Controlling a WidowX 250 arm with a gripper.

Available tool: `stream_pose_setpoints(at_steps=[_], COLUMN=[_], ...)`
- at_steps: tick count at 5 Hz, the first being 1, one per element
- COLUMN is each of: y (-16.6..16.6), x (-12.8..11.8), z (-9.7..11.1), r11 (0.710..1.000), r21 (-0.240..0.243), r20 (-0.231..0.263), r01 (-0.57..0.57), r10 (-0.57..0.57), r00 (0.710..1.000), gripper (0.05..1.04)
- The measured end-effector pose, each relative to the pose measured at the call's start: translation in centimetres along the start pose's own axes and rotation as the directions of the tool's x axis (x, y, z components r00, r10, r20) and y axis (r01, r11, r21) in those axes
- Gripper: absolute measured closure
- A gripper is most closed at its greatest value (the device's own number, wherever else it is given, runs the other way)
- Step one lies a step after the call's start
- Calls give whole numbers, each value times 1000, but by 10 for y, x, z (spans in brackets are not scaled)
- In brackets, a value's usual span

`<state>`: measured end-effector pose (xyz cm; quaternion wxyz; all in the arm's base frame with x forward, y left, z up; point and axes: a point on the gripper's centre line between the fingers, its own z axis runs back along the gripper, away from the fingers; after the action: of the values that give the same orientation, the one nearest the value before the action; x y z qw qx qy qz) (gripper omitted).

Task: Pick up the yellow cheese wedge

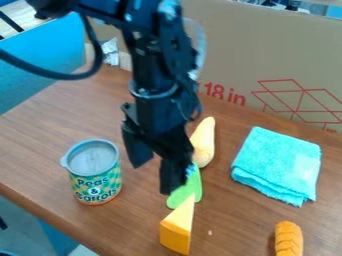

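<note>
The black gripper [152,178] hangs over the middle of the table, its fingers apart with nothing visible between them. Its right finger stands in front of part of a green object [190,191], hiding some of it; contact cannot be told. Behind that lies a pale yellow, tapered object [204,142], partly covered by the gripper. A yellow-orange cheese wedge [178,230] is just in front of the green object. To the left, an upright can [97,186] has a grey top and a patterned label.
A folded turquoise cloth [277,162] lies at the right. Near the front right is an orange, ridged piece [288,240]. A large cardboard panel [267,60] borders the back of the wooden table [40,145], whose left front edge runs diagonally.
</note>
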<state>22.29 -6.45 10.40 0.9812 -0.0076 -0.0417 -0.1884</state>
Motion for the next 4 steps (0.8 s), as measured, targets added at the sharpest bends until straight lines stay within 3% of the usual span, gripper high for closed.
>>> stream_pose_setpoints(at_steps=[1,2,3,4], y=[-14,-15,-6,-2], x=[3,-2,-3,4], z=[1,-12,-20,-28], r11=[1000,995,997,999], r21=[4,-71,-74,-47], r20=[26,101,73,25], r01=[15,74,36,1], r10=[-15,-67,-30,0], r00=[1000,993,997,1000], gripper=[81,81,81,81])
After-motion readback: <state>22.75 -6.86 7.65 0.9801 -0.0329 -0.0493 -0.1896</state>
